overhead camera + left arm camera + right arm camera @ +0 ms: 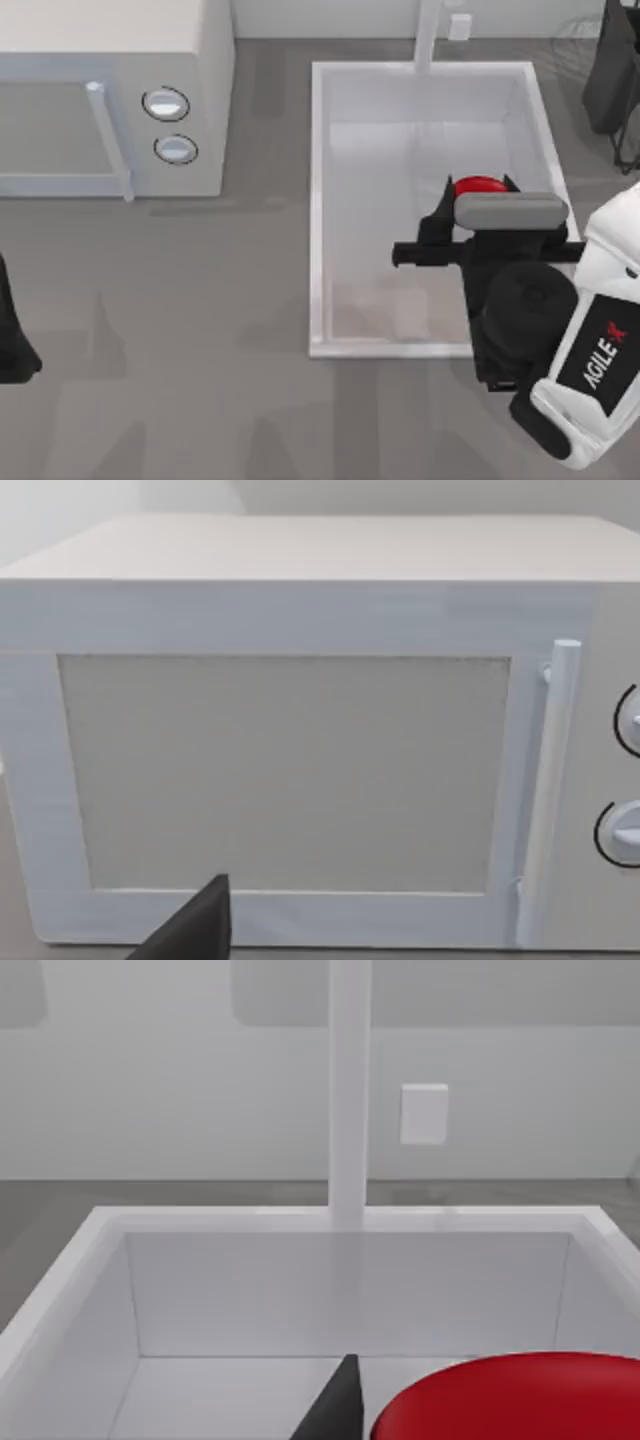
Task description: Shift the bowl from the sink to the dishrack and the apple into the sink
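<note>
The red apple (480,186) sits between the black fingers of my right gripper (477,197), which is shut on it over the right half of the white sink (318,210). In the right wrist view the apple (510,1400) bulges close by, beside one dark finger (335,1410), with the sink's floor and far wall (350,1290) behind it. The bowl is out of view. At the top right edge stands a dark wire frame, apparently the dishrack (612,75). My left gripper (15,345) is parked at the left edge of the table.
A white microwave (110,90) with two round knobs stands at the back left and faces my left wrist camera (290,770). The white faucet (428,35) rises at the sink's back rim. Grey countertop (200,340) lies between microwave and sink.
</note>
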Robot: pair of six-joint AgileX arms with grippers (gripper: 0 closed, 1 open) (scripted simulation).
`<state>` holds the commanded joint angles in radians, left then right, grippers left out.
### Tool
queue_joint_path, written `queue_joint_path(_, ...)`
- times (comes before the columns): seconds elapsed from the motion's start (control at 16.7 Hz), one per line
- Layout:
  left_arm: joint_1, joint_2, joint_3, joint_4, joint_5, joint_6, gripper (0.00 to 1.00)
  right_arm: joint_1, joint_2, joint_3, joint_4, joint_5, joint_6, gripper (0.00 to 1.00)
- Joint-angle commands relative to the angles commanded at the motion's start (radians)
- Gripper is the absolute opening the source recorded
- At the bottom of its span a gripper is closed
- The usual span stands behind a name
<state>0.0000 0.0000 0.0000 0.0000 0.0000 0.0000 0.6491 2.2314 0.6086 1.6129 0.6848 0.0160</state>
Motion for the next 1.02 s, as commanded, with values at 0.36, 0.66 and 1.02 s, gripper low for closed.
queue_joint_path(0.36,0.000,0.000,0.000,0.000,0.000,0.000,1.00,0.000,0.000,0.000,0.000,0.000,0.000,0.38)
queue_joint_path(0.66,0.000,0.000,0.000,0.000,0.000,0.000,1.00,0.000,0.000,0.000,0.000,0.000,0.000,0.75)
queue_joint_path(1.02,0.000,0.000,0.000,0.000,0.000,0.000,1.00,0.000,0.000,0.000,0.000,0.000,0.000,1.00)
